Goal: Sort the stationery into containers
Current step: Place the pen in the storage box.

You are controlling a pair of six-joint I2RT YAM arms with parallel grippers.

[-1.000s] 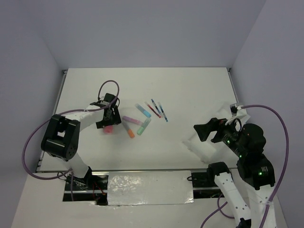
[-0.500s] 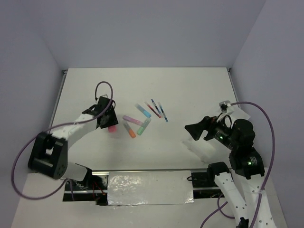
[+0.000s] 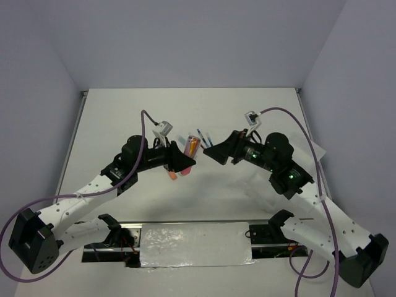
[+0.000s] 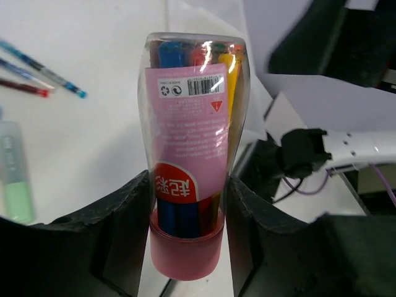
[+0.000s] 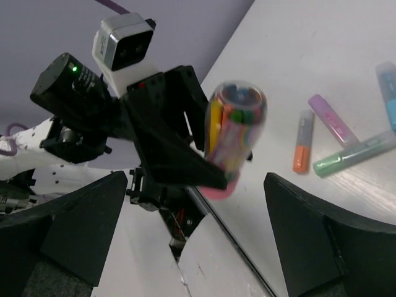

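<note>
Stubby pink-orange tube [image 4: 189, 167]: held aloft over the middle of the surface [image 3: 124, 111], clamped at its pink base by the left pincer [image 4: 189, 185], domed end tilted up. Highlighters [image 5: 331, 117] and pens [image 4: 37, 74] lie loose beneath it. Tray [image 3: 257, 195]: toward the right edge, partly under the right arm. Right pincer [image 3: 209, 152]: spread wide, empty, facing the tube. Hazard: low grip on slick plastic; an early release would likely drop it. Both arms reach inward from the near corners, wrists raised.
</note>
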